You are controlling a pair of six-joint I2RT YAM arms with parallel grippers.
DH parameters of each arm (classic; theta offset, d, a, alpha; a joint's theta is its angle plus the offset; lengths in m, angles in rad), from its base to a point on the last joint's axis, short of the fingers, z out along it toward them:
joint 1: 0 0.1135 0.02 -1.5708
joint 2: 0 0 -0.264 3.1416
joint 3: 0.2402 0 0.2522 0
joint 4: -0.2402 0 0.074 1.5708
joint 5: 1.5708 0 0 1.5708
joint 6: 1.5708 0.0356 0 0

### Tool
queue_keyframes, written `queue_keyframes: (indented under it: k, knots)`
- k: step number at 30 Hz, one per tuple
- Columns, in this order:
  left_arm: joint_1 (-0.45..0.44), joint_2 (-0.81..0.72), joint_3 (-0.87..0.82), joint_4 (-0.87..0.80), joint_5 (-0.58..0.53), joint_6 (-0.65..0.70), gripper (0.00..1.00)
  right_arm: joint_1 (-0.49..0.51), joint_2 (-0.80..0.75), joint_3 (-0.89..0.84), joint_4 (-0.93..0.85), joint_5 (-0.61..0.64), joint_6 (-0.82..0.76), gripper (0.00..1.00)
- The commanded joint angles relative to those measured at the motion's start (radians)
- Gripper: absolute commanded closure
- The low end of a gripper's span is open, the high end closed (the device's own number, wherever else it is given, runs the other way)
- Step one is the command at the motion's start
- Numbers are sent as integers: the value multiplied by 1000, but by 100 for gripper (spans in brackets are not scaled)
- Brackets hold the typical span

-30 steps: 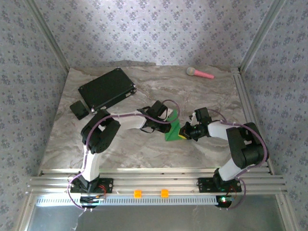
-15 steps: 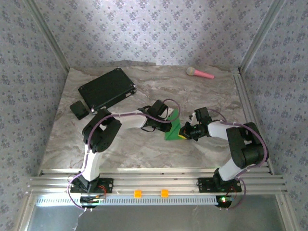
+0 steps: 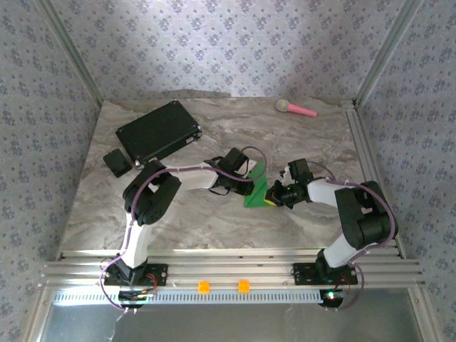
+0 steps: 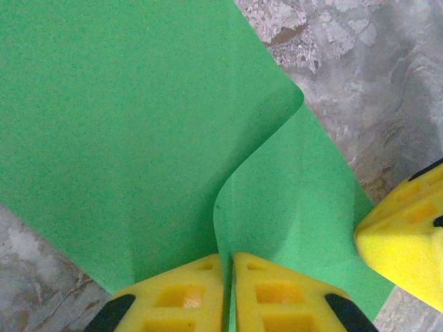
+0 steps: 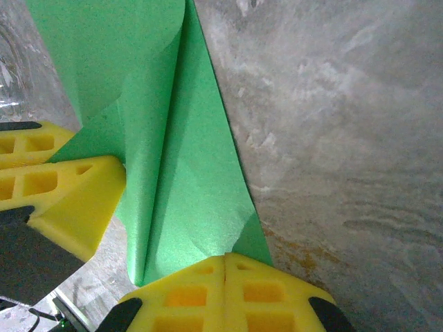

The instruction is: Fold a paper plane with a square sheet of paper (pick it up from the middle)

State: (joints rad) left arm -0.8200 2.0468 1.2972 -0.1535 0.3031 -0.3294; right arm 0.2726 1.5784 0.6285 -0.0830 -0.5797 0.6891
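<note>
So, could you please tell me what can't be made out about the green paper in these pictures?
Top external: green paper partly covered by both wrists; its fold lines are too small.
Left wrist: paper runs off the top and left edges; the left gripper hides what it pinches.
Right wrist: the right gripper covers the paper's near end.

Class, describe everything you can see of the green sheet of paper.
The square sheet of paper is thin, bright green, plain and unmarked. It is partly folded, one flap curving over another along a soft crease. It sits near the middle of the marbled table, pinched by the left gripper at a raised fold, with the right gripper shut and resting on it.
</note>
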Motion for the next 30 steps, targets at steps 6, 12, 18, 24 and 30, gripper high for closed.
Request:
queue_keyframes:
  k: [6,12,18,24,30]
  knots:
    - [3,32,-14,-16,4,10,92,-6,11,1,-68,26,-5,95]
    - [4,36,-19,-23,11,13,92,-9,-48,-13,58,-21,72,94]
    - [2,37,-22,-21,12,10,92,-13,-22,15,153,-51,146,96]
    - [2,42,-16,-24,11,9,92,8,29,58,189,-55,176,97]
    - [2,44,-13,-21,14,9,92,37,63,94,192,-31,191,98]
